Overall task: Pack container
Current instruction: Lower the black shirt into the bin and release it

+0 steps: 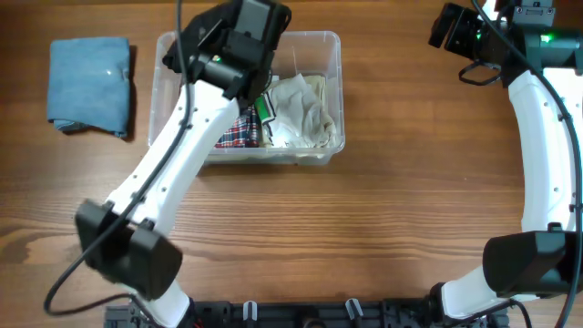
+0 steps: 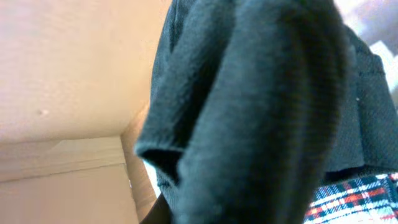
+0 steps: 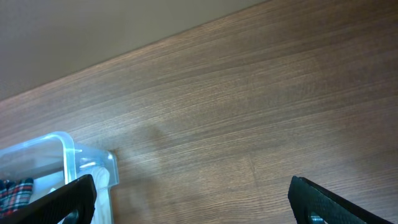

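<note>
While the left gripper (image 1: 246, 41) hangs over the upper middle of the container (image 1: 321, 36), its jaws are pressed together on a dark knit cloth (image 2: 261, 106). That cloth drapes right in front of the left wrist camera and hides the fingers themselves. The container, a clear bin with rounded corners, sits on the wooden table (image 1: 383, 219) in the upper centre-left of the overhead frame. Inside it lie a crumpled white cloth (image 1: 302, 111) toward the right and a red, white and blue plaid cloth (image 1: 239, 128) toward the lower left, part of it showing under the dark cloth at the lower right of the left wrist view. A folded blue cloth (image 1: 91, 84) lies on the table at the upper left, just beside the container but apart from it. At the upper right, the right gripper (image 3: 191, 186) stands spread wide with nothing between its fingers, above bare wood, with one container corner at the lower left of its view.
</note>
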Motion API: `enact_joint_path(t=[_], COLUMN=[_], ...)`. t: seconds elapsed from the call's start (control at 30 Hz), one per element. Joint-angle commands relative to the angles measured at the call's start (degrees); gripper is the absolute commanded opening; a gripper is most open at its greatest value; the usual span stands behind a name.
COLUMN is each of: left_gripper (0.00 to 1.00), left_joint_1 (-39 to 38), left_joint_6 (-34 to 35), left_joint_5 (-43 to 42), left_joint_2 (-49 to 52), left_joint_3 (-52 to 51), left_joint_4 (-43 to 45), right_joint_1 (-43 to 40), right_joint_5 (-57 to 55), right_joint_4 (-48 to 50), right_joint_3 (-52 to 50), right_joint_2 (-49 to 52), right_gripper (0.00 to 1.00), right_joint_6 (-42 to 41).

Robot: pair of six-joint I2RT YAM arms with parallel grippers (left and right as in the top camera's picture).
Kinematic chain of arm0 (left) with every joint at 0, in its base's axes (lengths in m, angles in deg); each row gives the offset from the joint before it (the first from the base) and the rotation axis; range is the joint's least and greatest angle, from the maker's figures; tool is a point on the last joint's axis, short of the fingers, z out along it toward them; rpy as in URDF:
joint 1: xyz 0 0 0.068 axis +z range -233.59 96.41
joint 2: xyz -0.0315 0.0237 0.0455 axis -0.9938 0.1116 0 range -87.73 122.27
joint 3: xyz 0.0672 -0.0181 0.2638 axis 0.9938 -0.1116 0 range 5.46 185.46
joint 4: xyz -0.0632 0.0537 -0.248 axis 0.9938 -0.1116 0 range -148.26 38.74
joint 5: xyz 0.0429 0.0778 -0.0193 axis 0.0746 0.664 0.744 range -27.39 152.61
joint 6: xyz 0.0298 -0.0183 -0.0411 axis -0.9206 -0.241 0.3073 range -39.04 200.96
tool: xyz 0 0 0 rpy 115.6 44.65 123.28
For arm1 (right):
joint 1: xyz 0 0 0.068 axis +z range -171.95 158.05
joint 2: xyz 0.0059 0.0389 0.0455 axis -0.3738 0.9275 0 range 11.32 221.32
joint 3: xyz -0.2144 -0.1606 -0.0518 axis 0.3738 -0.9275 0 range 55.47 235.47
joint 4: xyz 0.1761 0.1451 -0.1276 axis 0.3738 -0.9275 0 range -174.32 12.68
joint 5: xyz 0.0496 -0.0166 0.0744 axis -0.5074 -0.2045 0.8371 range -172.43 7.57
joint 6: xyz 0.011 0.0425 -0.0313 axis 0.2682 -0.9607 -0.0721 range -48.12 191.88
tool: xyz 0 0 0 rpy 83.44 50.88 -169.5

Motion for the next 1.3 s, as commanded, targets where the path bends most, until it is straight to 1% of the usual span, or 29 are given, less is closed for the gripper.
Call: enact_joint_path(t=[0.0, 0.1, 0.23, 0.33, 0.4, 0.5, 0.8, 1.0, 1.1, 1.17, 1.27], left_gripper=[0.04, 0.04, 0.04, 0.04, 0.04, 0.04, 0.04, 0.04, 0.04, 0.04, 0.04], left_joint_1=[0.07, -0.44, -3.91, -6.75, -7.32, -7.98, -14.93, -15.13, -14.14, -14.14, -14.12], left_joint_6=[-1.55, -1.49, -1.49, -0.57, 1.97, 3.89, 3.96, 6.73, 10.75, 12.31, 16.90], left_joint_5=[2.51, 2.43, 1.70, -3.89, -7.23, -11.32, -11.80, -11.65, -8.98, -8.61, -8.28], left_joint_2=[4.28, 7.08, 9.29, 9.62, 9.81, 10.71, 15.58, 16.35, 16.33, 16.31, 15.54], left_joint_3=[1.60, 1.60, 1.60, 1.60, 1.60, 1.60, 1.60, 1.60, 1.60, 1.60, 1.62], left_joint_4=[0.20, 0.68, 3.76, 6.91, 8.02, 9.01, 15.74, 14.23, 11.93, 10.19, 7.89], right_joint_1=[0.09, 0.09, 0.09, 0.09, 0.09, 0.09, 0.09, 0.09, 0.09, 0.09, 0.09], right_joint_5=[0.48, 0.48, 0.48, 0.48, 0.48, 0.48, 0.48, 0.48, 0.48, 0.48, 0.48], right_joint_4=[0.11, 0.11, 0.13, 0.11, 0.11, 0.11, 0.11, 0.11, 0.11, 0.11, 0.11], right_joint_3=[0.48, 0.48, 0.48, 0.48, 0.48, 0.48, 0.48, 0.48, 0.48, 0.48, 0.48], right_joint_2=[-0.07, -0.07, -0.07, -0.07, -0.07, -0.07, -0.07, -0.07, -0.07, -0.07, -0.07], right_gripper=[1.00, 1.00, 1.00, 1.00, 1.00, 1.00, 1.00, 1.00, 1.00, 1.00, 1.00], right_joint_6=[-0.81, -0.81, -0.81, -0.81, -0.79, -0.81, -0.81, -0.81, -0.83, -0.81, -0.81])
